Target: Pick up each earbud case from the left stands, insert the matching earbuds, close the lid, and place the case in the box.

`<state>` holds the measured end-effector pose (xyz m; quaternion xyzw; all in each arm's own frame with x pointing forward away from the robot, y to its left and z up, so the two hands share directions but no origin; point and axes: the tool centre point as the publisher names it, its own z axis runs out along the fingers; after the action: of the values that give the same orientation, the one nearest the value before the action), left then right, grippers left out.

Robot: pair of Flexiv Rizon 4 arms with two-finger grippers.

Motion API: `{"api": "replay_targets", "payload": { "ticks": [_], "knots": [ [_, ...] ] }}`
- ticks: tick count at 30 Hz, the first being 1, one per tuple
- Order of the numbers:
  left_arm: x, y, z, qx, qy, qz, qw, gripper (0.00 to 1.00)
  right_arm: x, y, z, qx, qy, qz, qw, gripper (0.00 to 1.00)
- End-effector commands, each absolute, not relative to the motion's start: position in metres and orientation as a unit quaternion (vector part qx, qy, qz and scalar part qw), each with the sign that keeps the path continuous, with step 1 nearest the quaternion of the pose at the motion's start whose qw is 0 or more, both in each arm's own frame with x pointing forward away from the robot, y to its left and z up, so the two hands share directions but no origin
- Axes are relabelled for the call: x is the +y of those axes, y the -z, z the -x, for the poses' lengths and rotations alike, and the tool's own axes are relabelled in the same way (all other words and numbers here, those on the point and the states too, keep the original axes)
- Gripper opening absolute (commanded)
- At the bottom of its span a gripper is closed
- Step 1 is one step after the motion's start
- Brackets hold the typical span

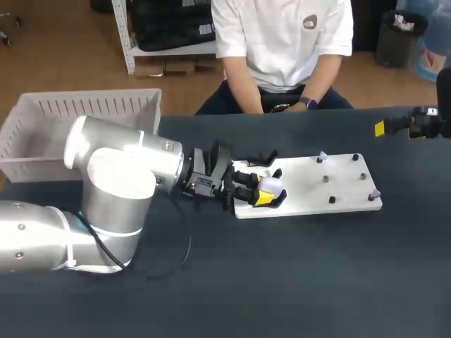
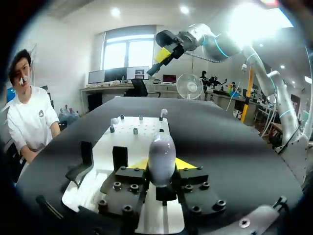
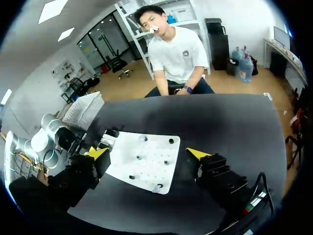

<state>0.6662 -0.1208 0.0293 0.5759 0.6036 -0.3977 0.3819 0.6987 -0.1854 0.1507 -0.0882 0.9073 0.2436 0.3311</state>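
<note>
Looking down from overhead, I see the left gripper clamped on the earbud case, 1 yellow tip on each side of the pale shell. The white board runs on ahead of the jaws. The box sits well behind them, back past the arm's elbow. The right gripper hangs well apart, out by the table's far edge.

From the left wrist, the case stands upright between the fingers, with 2 black stands just beside the jaws. Small pegs dot the board ahead; a few look pale-capped, too small to name.

From the right wrist, that gripper's jaws are spread wide with nothing in them, and the board lies ahead between the tips.

My guess is the case should come straight up, clear of the stands, before it swings anywhere. I'd keep it upright and grip it low, so the lid stays free to open.

The dark tabletop looks matte and flat under everything.
</note>
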Motion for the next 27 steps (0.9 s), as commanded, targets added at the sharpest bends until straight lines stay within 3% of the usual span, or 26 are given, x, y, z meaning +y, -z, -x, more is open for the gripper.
{"api": "replay_targets", "payload": {
  "ticks": [1,27],
  "knots": [
    [-0.113,-0.044,-0.663,0.597,0.393,-0.579,0.392,0.0,-0.185,-0.151,-0.699,0.908,-0.244,0.088,0.331,1.0],
    [-0.167,-0.11,-0.708,0.553,0.365,-0.605,0.441,0.0,-0.108,-0.136,-0.673,0.913,-0.235,0.191,0.271,1.0]
  ]
}}
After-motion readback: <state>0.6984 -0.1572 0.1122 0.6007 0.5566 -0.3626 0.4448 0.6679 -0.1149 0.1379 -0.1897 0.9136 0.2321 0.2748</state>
